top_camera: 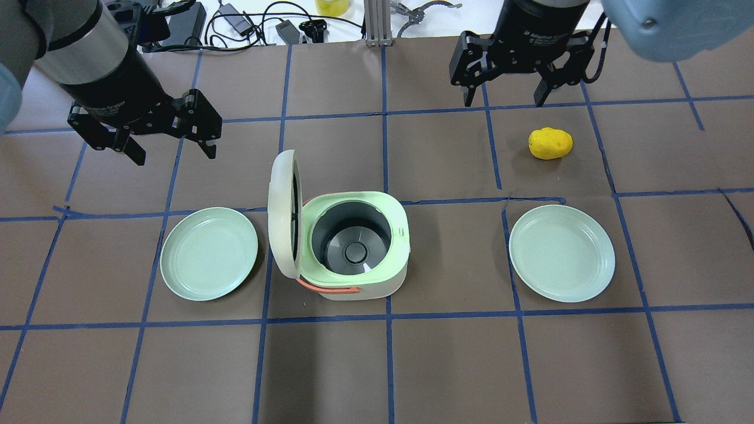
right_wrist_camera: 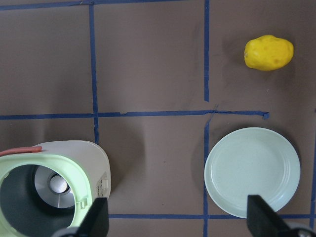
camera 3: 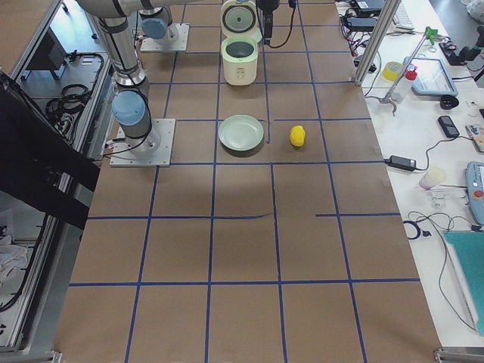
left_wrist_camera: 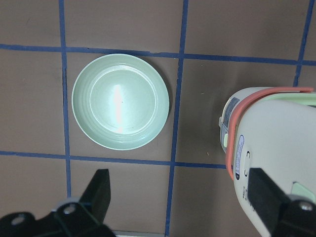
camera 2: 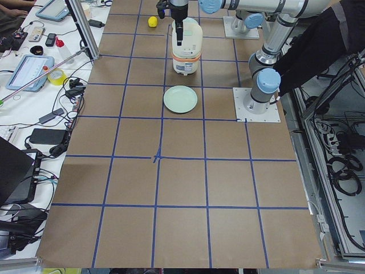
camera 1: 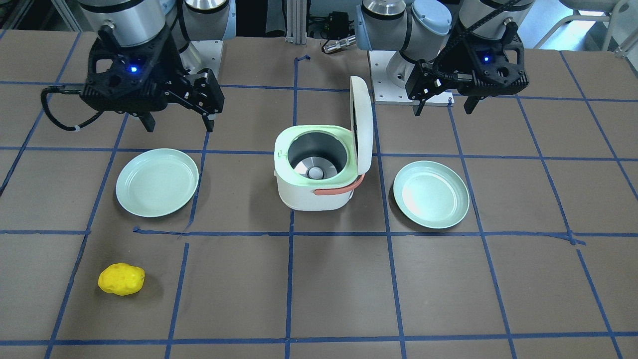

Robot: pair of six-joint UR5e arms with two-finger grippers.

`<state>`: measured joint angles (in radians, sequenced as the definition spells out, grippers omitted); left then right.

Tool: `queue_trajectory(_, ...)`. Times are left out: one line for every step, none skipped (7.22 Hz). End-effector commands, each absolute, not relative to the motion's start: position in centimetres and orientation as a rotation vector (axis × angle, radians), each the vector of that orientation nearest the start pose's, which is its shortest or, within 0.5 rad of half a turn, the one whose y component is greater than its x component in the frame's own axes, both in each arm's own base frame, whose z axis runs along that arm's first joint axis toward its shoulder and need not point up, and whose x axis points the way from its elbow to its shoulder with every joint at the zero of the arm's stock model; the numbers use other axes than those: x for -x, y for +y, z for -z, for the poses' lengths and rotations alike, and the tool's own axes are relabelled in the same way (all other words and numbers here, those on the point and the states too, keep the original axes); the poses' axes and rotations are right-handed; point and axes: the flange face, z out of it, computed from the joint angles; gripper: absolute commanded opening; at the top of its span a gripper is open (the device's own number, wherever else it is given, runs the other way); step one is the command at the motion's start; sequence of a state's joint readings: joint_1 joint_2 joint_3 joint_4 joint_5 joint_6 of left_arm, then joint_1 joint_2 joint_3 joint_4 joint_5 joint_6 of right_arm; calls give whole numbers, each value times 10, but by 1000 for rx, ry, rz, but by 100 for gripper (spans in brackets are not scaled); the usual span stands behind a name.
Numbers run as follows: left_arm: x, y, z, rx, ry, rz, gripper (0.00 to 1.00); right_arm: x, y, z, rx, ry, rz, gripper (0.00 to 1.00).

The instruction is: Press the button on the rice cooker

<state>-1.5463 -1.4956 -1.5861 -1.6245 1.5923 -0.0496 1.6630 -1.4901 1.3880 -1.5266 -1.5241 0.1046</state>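
Mid-table: cooker [top_camera: 377,290], lid [top_camera: 281,212] up on its left, pot bare; button hard to pick out, probably pressed already given that lid. Flanked by left plate [top_camera: 209,253] and right plate [top_camera: 562,253], one per arm's reach. Far right, potato [top_camera: 550,143]. Farther back, left gripper [top_camera: 175,154] and right gripper [top_camera: 504,101] hanging clear, fingers spread, empty. Brown table [top_camera: 447,365] gridded in blue tape, cables beyond

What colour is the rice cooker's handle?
Coral orange; the handle shows best in the exterior front-facing view.

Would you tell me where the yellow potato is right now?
In the overhead view, the yellow potato lies on the robot's right, between the right gripper and the right plate.
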Motion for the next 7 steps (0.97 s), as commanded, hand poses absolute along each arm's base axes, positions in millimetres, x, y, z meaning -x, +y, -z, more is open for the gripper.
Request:
queue_trajectory(120,-463,-511,117,3118,10,100,-154,-520,-548,-10,3112,118,100)
queue_trajectory(120,-463,-511,117,3118,10,100,-148,-520,-551,-16,3158,134,100)
queue_trajectory(120,-463,-512,115,3118,12,100,-148,-519,-552,-19,3160,140,100)
queue_trajectory(120,-463,-511,117,3118,10,100,-148,-521,-553,-21,3152,163,97)
queue_trajectory(120,-463,-511,117,3118,10,100,-148,-521,-554,-21,3151,168,100)
queue_trajectory(120,-463,-511,117,3118,10,100,-149,-521,-554,-25,3144,167,100)
queue_trajectory(120,-463,-512,117,3118,12,100,-149,-521,-555,-27,3141,179,100)
